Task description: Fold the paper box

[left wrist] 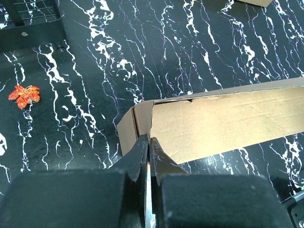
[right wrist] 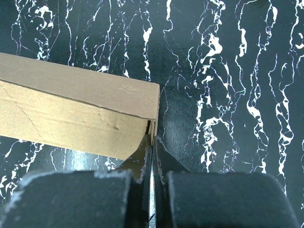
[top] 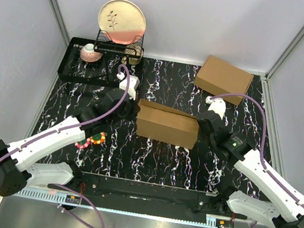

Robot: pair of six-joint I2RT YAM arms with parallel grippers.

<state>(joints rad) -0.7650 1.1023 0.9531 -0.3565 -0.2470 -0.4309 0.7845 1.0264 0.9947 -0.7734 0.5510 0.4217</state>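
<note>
box: brown cardboard, folded up into a low oblong; set on the table at the centre of the top view, long side running left to right, between the two grippers.
left gripper: fingers pressed together; tips laid against a folded corner at the box's left end; whether cardboard is nipped between them cannot be told.
right gripper: fingers pressed together; tips laid against the corner at the box's right end; whether cardboard is nipped cannot be told.
table: black surface with white veining.
second box: brown cardboard, made up and closed; upper right of the top view, set askew, well apart from the first.
rack: black wire, upper left of the top view.
plate: cream and pink with a sprig motif; stood upright in the rack.
cup: pink and white; held in the rack, lower left of the plate.
bead ring: multicoloured; left of centre, just beside the left arm.
leaf: red-orange; on the table, left edge of the left wrist view.
</note>
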